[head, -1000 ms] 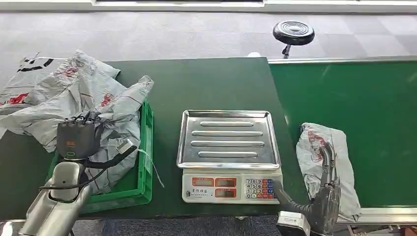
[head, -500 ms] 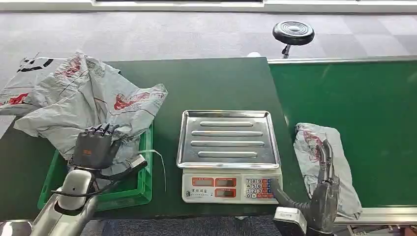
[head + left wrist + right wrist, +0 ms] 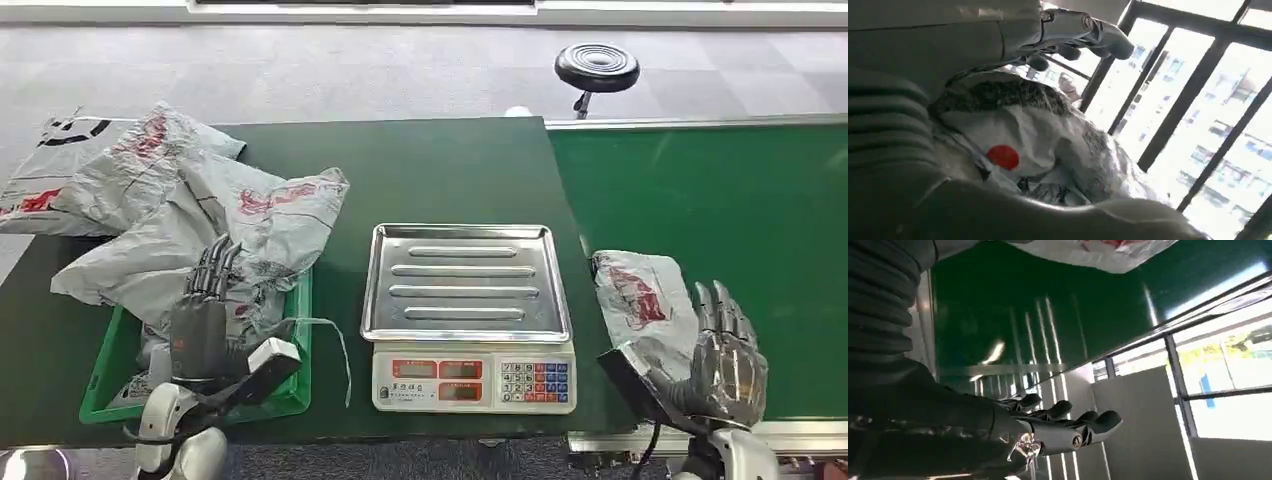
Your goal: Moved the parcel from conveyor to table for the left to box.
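The parcel, a grey plastic mailer with red print too crumpled to read, lies on the green conveyor at its near left corner, close to the seam with the table. The right hand hangs at the conveyor's near edge just beside the parcel, fingers straight and apart, holding nothing; from its wrist camera the fingers stand clear of the belt. The left hand sits over the green crate at the table's near left corner, fingers pointing up against a heap of grey mailers that spills toward the left edge; whether it grips one I cannot tell. The scale stands at the near edge, its steel tray bare. Open green surface runs along the table's far edge and across the conveyor's far side. A black stool stands beyond.
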`<state>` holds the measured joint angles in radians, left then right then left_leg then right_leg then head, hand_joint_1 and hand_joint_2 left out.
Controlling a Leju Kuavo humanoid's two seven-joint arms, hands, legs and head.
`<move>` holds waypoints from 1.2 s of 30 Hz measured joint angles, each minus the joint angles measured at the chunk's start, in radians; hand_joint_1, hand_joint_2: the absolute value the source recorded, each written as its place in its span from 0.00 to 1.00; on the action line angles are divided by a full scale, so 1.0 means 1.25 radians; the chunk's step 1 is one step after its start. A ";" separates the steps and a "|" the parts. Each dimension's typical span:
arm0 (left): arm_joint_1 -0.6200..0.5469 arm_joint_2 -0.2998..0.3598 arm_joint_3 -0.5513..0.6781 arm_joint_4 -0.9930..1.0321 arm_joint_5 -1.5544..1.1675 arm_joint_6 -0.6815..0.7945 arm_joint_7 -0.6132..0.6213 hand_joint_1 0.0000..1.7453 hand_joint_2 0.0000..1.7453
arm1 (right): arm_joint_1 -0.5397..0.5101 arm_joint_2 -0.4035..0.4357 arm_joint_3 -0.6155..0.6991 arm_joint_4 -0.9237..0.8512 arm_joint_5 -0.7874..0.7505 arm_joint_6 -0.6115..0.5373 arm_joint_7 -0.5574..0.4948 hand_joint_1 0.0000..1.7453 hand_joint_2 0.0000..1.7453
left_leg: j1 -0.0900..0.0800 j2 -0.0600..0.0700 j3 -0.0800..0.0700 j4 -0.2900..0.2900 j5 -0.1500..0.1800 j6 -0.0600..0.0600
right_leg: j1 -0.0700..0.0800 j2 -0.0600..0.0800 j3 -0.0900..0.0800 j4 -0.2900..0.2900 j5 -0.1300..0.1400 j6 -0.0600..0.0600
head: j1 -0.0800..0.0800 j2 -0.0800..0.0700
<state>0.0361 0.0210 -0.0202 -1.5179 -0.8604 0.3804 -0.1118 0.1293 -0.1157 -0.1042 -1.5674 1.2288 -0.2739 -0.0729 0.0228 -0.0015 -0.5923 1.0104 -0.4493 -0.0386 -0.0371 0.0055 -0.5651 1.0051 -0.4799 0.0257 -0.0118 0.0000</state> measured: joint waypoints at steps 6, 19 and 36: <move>0.027 -0.025 0.043 -0.045 0.406 0.018 -0.167 0.00 0.00 | -0.159 -0.131 -0.026 0.241 0.117 0.045 0.045 0.00 1.00 | 0.000 0.001 0.000 0.000 0.002 0.001 | 0.000 0.000 0.000 0.000 0.002 0.000 | 0.000 0.000; 0.101 -0.068 0.068 -0.150 0.615 -0.005 -0.267 0.00 0.00 | -0.375 -0.205 0.025 0.616 0.089 0.047 0.002 0.00 1.00 | 0.000 -0.004 -0.003 0.001 0.003 0.002 | 0.000 -0.004 -0.001 0.000 0.002 0.000 | 0.000 0.000; 0.121 -0.096 0.080 -0.202 0.672 -0.008 -0.323 0.00 0.00 | -0.398 -0.178 0.043 0.719 -0.059 0.043 -0.087 0.00 1.00 | 0.000 -0.005 -0.003 0.001 0.003 0.003 | 0.000 -0.005 -0.001 0.000 0.001 0.000 | 0.000 0.000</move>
<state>0.1874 -0.0996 0.0797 -1.7708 -0.0210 0.3708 -0.5150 -0.3679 -0.3388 -0.0503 -0.6683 1.1554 -0.2202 -0.1810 0.0227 -0.0072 -0.5956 1.0111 -0.4457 -0.0354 -0.0369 -0.0004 -0.5668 1.0051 -0.4781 0.0261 -0.0118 0.0000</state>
